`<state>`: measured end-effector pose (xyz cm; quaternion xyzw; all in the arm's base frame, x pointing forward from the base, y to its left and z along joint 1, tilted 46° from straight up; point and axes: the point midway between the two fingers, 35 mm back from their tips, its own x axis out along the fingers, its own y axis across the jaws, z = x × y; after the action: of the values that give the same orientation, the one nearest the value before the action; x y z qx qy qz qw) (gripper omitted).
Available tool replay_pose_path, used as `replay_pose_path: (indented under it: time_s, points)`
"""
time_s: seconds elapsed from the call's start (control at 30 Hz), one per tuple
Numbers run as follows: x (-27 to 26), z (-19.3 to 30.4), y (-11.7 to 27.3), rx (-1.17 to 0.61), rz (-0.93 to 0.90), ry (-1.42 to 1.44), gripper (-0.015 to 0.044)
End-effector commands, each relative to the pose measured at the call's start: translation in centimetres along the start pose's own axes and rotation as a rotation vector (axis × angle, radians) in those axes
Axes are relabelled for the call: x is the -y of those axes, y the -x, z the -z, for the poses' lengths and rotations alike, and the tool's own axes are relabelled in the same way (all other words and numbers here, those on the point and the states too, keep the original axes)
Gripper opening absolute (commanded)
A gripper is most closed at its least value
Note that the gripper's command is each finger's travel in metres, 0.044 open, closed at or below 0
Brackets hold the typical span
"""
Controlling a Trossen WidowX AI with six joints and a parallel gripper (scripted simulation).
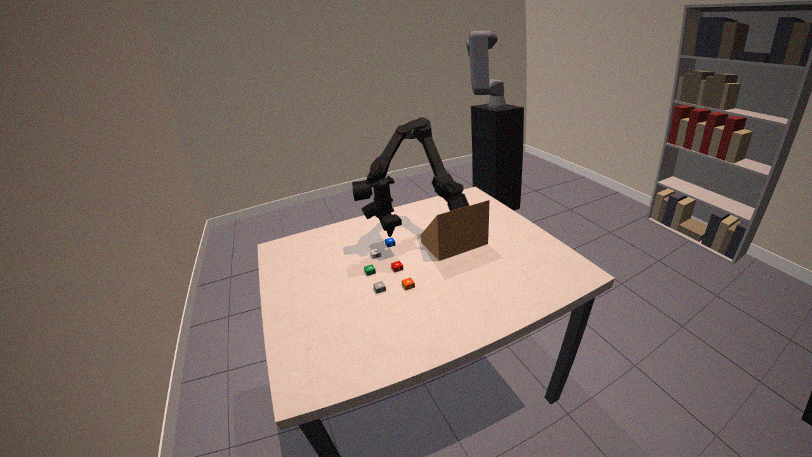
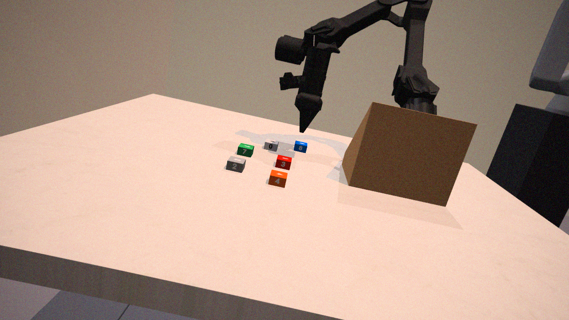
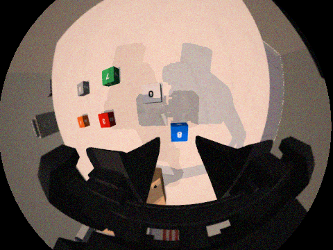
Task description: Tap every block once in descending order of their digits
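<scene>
My gripper [image 1: 389,233] [image 2: 302,130] [image 3: 177,139] is partly open, its fingertips apart with nothing between them. It hangs a little above the blue block 8 [image 1: 389,242] [image 2: 300,146] [image 3: 179,132], which shows just beyond the gap in the wrist view. The white block 0 [image 1: 375,254] [image 2: 270,146] [image 3: 152,93] is beside it. The green block 7 [image 1: 369,270] [image 2: 245,150] [image 3: 110,76], red block 3 [image 1: 396,266] [image 2: 283,162] [image 3: 106,119], grey block 2 [image 1: 379,287] [image 2: 235,164] [image 3: 82,88] and orange block 4 [image 1: 408,283] [image 2: 277,178] [image 3: 83,121] lie farther off.
A brown wedge-shaped box [image 1: 462,231] [image 2: 406,155] stands on the table [image 1: 340,352] [image 2: 159,238], right of the blocks in the top and exterior views. The arm's shadow falls around the white and blue blocks. A bookshelf and another arm on a black pedestal stand beyond the table.
</scene>
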<state>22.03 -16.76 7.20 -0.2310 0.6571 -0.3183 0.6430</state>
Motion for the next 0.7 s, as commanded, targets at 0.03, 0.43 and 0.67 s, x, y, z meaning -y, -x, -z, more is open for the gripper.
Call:
replay_pose_path:
  time_s: [0.03,0.43,0.67]
  points:
    - [-0.1,0.1,-1.1,0.003,0.000,0.009,0.0033]
    - [-0.1,0.1,-1.3,0.003,-0.001,0.009,0.0020]
    - [-0.1,0.0,-2.4,0.003,-0.001,0.009,0.0020]
